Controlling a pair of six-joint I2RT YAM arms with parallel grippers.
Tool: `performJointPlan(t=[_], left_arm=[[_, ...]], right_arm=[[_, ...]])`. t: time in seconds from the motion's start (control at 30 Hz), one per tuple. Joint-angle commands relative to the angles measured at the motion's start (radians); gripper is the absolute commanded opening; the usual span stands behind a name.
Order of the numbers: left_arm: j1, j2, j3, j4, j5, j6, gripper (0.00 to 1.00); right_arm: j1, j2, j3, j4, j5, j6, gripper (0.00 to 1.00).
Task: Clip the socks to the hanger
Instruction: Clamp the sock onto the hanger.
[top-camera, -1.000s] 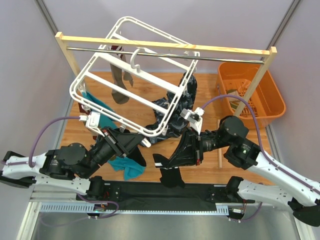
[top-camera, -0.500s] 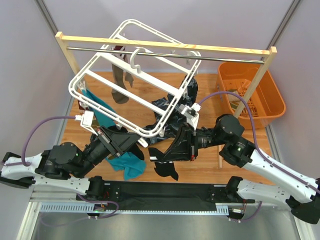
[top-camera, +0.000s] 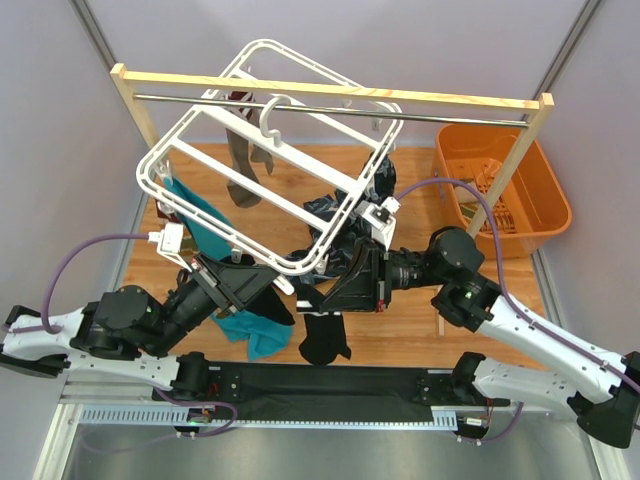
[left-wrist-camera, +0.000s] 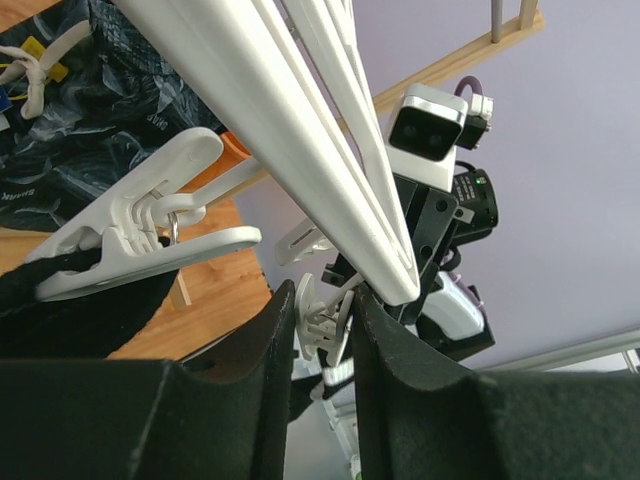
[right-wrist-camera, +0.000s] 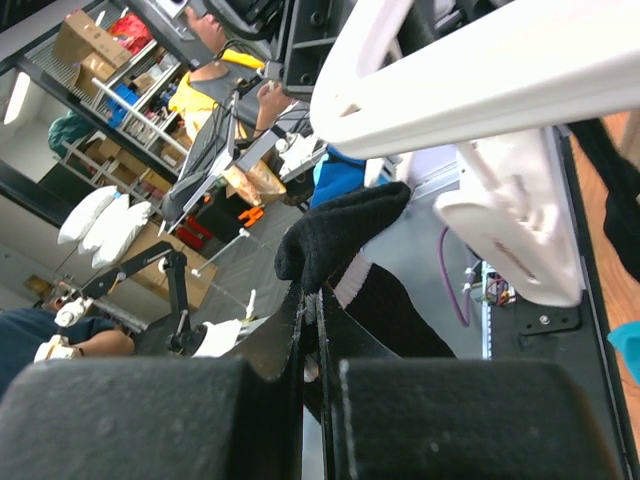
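The right tool (right-wrist-camera: 310, 300) is clamped shut on the cuff of a black sock (right-wrist-camera: 340, 230), whose foot hangs below it. Just above it runs the near rail of the tilted white hanger (top-camera: 146, 175). Beside it, the left tool (left-wrist-camera: 322, 300) is part-closed and seems to pinch a small white clip (left-wrist-camera: 322, 325). The hanger swings freely, so a nudge could move the clip away from the cuff, or the clip could snap shut empty. Far right of the right tool, the orange basket (top-camera: 553, 205) holds a few items I cannot make out.
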Motion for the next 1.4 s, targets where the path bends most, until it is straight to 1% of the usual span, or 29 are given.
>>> performJointPlan(t=[0.0, 0.13, 0.23, 0.37, 0.4, 0.43, 0.5, 0.77, 1.37], left_arm=[[-0.003, -0.013, -0.008, 0.039, -0.006, -0.006, 0.00], [-0.004, -0.017, -0.009, 0.042, -0.003, -0.004, 0.00], [-0.003, -0.016, -0.012, 0.051, -0.001, 0.006, 0.00], [-0.003, -0.016, -0.012, 0.071, 0.002, 0.023, 0.00], [-0.003, -0.014, -0.012, 0.072, 0.002, 0.026, 0.00], [-0.003, -0.014, -0.012, 0.074, 0.002, 0.026, 0.00], [-0.003, -0.013, -0.012, 0.083, 0.005, 0.031, 0.00], [-0.003, -0.009, -0.011, 0.103, 0.012, 0.045, 0.00], [-0.004, -0.008, -0.017, 0.111, 0.019, 0.046, 0.00]], right_arm=[[-0.030, -0.028, -0.008, 0.029, 0.015, 0.008, 0.00], [-0.056, -0.045, -0.019, 0.041, 0.006, 0.033, 0.00], [-0.056, -0.029, -0.018, 0.093, -0.006, 0.068, 0.00], [-0.056, 0.008, -0.034, 0.232, -0.031, 0.146, 0.00], [-0.056, 0.023, -0.044, 0.266, -0.037, 0.193, 0.00], [-0.053, 0.030, -0.050, 0.332, -0.048, 0.210, 0.00], [-0.053, 0.045, -0.067, 0.363, -0.051, 0.235, 0.00], [-0.044, 0.050, -0.084, 0.395, -0.051, 0.249, 0.00], [-0.024, 0.014, -0.091, 0.395, -0.048, 0.266, 0.00]])
